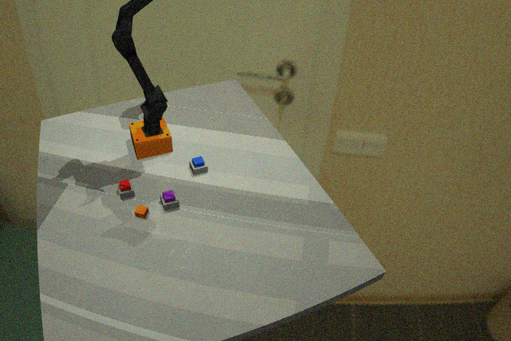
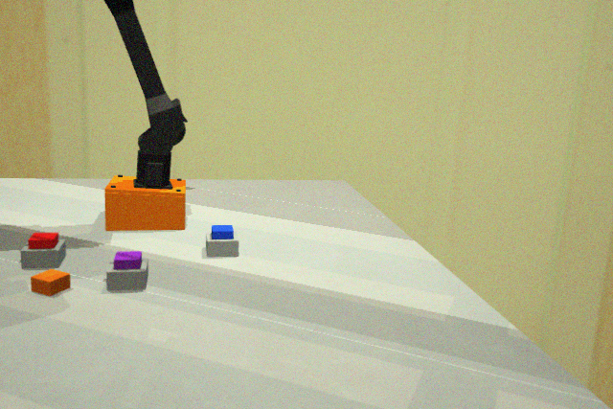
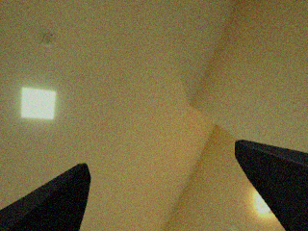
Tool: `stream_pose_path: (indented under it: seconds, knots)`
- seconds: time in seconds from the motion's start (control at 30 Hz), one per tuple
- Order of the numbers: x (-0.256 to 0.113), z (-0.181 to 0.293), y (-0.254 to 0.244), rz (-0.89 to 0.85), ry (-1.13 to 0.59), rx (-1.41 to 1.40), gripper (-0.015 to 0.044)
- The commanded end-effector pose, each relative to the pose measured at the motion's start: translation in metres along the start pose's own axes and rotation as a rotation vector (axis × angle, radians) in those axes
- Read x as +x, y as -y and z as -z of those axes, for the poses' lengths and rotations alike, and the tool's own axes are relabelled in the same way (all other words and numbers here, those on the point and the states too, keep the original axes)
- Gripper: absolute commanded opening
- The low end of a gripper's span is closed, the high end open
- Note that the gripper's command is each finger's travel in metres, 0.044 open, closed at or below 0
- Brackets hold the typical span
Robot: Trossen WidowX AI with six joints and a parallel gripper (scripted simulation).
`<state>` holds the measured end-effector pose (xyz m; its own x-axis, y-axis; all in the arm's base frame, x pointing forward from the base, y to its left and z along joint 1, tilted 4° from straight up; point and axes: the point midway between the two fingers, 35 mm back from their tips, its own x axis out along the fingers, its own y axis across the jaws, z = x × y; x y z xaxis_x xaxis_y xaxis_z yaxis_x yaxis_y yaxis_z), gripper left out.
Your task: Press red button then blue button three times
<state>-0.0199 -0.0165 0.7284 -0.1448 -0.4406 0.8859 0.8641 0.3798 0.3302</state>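
The red button (image 1: 124,185) (image 2: 43,240) sits on a grey base at the left, in front of the arm's orange mount. The blue button (image 1: 198,161) (image 2: 222,232) sits on its own grey base, to the right of the mount's front. Both caps stand raised above their bases. My gripper (image 3: 163,160) is open and empty, its two black fingers wide apart in the wrist view, which shows only ceiling and wall. The arm is raised high, far above both buttons; the fingers are out of frame in the top and exterior views.
A purple button (image 1: 168,196) (image 2: 127,260) on a grey base stands between and in front of the red and blue ones. An orange block (image 1: 141,211) (image 2: 50,282) lies near the red and purple buttons. The orange mount (image 1: 153,146) (image 2: 145,210) stands behind them on the table (image 1: 247,287) (image 2: 297,370).
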Motion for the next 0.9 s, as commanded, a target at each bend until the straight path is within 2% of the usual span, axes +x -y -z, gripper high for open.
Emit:
stream_pose_path:
  seconds: [0.0, 0.17, 0.43, 0.63, 0.87]
  knots:
    - [-0.001, -0.003, -0.002, -0.004, 0.013, 0.001, 0.0400]
    - [-0.039, -0.070, -0.057, -0.159, 0.322, 0.007, 0.0400]
    - [-0.119, -0.101, -0.158, -0.501, 0.602, -0.033, 0.0400]
    - [-0.195, -0.072, -0.240, -0.858, 0.684, -0.091, 0.0400]
    - [-0.276, 0.005, -0.306, -1.263, 0.612, -0.177, 0.0400]
